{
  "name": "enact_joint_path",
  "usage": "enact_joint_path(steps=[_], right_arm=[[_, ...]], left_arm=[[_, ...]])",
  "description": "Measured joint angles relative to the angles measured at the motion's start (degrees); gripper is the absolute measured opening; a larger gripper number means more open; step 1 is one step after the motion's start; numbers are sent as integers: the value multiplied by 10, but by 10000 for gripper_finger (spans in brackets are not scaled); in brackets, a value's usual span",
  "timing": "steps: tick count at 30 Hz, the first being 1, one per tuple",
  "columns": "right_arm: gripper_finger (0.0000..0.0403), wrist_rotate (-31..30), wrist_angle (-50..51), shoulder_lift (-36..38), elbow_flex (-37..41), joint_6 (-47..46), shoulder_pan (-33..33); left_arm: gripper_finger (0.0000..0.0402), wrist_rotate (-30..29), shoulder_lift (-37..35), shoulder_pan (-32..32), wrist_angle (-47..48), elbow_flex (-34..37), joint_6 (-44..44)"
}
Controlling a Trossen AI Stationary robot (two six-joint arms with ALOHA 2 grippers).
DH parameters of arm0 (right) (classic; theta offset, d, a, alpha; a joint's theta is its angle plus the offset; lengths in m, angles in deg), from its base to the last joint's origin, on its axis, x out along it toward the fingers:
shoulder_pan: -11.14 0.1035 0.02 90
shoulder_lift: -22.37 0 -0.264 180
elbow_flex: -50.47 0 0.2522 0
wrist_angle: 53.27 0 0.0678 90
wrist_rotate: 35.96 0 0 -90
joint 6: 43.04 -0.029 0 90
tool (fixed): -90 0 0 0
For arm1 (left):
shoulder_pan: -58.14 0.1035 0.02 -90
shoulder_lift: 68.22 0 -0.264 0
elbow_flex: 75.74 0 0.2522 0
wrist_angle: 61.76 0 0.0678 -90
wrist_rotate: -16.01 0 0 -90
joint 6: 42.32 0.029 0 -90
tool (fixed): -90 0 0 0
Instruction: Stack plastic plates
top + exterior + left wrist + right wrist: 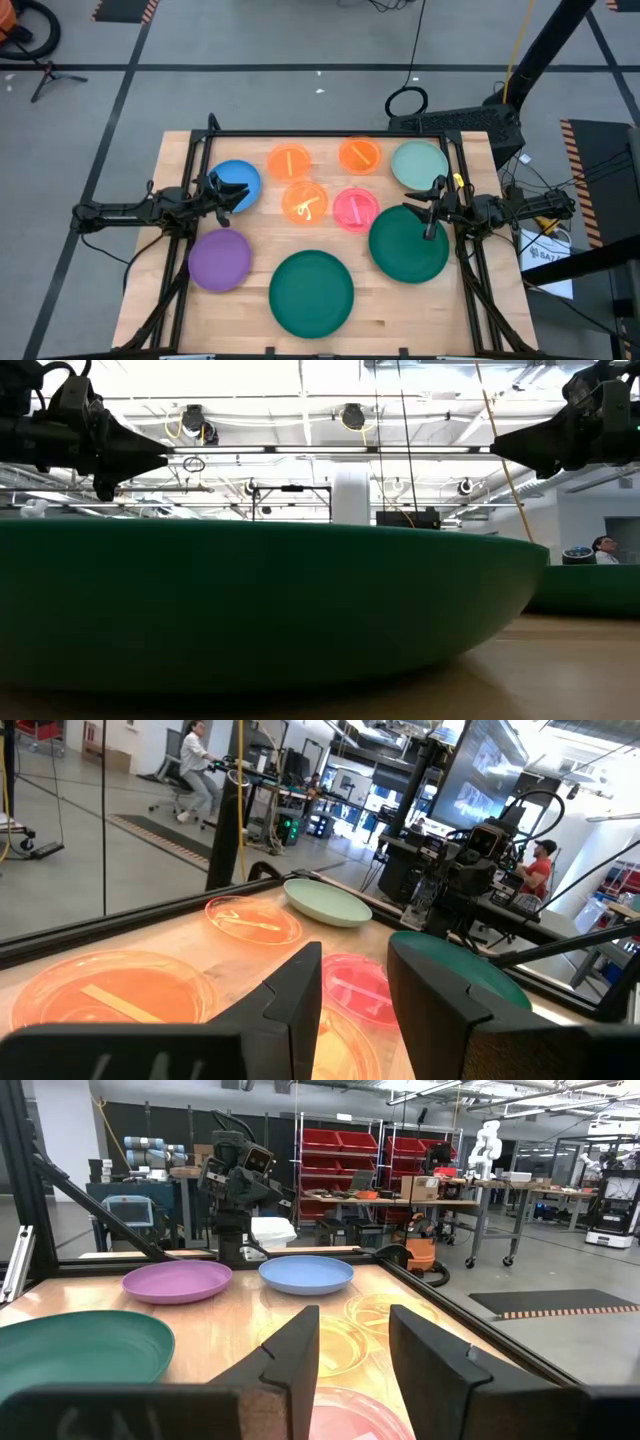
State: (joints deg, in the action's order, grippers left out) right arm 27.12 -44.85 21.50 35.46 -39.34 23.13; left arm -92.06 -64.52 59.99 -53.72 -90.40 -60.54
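Observation:
Several round plates lie flat and apart on the wooden table. A blue plate [237, 180] and a purple plate [220, 259] are at the left. Three translucent orange plates [289, 160] [359, 155] [305, 200] and a pink plate [355, 209] sit in the middle. A pale mint plate [419, 165] is at the far right. One large dark green plate [408, 245] lies at the right, another [311, 291] near the front edge. My left gripper [240, 192] [355, 1005] hovers open over the blue plate. My right gripper [420, 207] [353, 1355] hovers open over the right green plate's far edge.
A black frame [330, 134] runs along the table's far edge and sides. In the low view the near green plate [260, 610] fills the foreground, with both grippers high above the table. Bare wood [250, 320] shows at the front corners. People are in the room beyond.

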Motion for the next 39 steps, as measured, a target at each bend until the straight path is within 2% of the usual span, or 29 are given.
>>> enact_joint_path(steps=[19,25,30,35,39], right_arm=[[116,0,0,0,0,2,0],[116,1,-28,0,0,-86,0],[116,1,-77,0,-2,-112,0],[116,9,-63,-19,-18,-162,1],[116,70,-69,-54,-37,-186,1]], left_arm=[[122,0,0,0,0,0,18],[122,0,0,0,-6,0,4],[122,-8,0,0,-98,0,-167],[122,-41,0,0,-180,0,-138],[122,-41,0,0,-181,-2,-101]])
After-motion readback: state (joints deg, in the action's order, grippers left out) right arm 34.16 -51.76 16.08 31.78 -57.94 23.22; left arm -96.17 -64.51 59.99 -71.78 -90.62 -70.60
